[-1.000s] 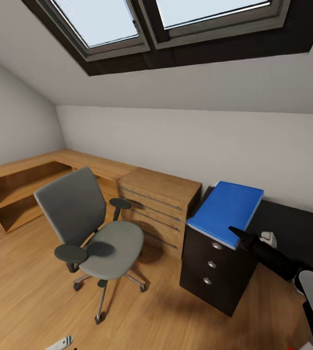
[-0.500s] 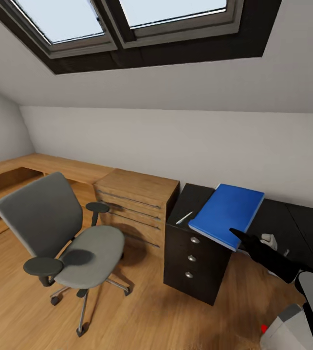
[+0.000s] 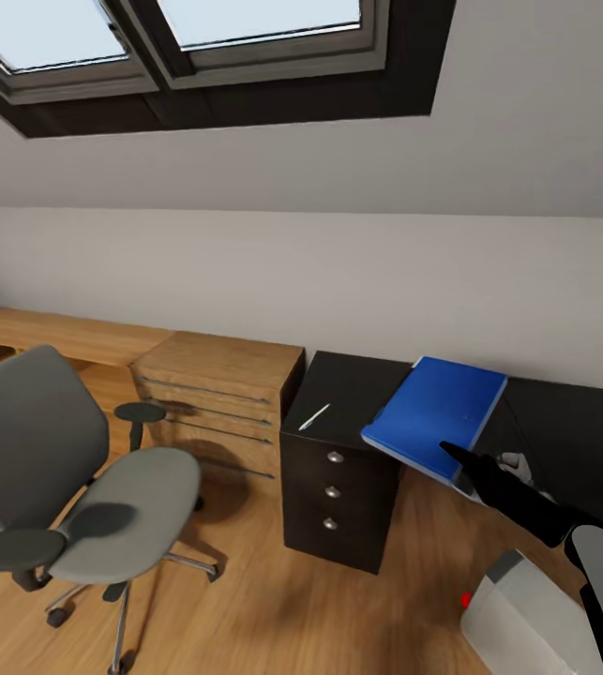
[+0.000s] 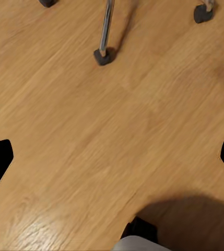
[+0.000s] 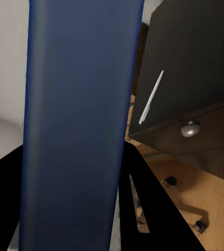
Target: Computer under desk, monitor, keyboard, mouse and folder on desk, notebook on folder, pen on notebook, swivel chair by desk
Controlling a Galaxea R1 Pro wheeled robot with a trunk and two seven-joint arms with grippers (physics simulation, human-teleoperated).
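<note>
Folder (image 3: 437,417) gripped in right hand (image 3: 459,457): lower it flat onto the bench (image 3: 573,422), clear of pen (image 3: 315,416).

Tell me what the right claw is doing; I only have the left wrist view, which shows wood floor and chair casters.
Observer: The right claw is shut on the blue folder and holds it tilted over the black desk.
Operator: Is the pen anywhere?
Observer: Yes, the pen lies on the desk's end, above the three-drawer unit.
Operator: And the chair?
Observer: The swivel chair has a bare seat and stands apart from the desk, in front of the wooden drawer chest.
</note>
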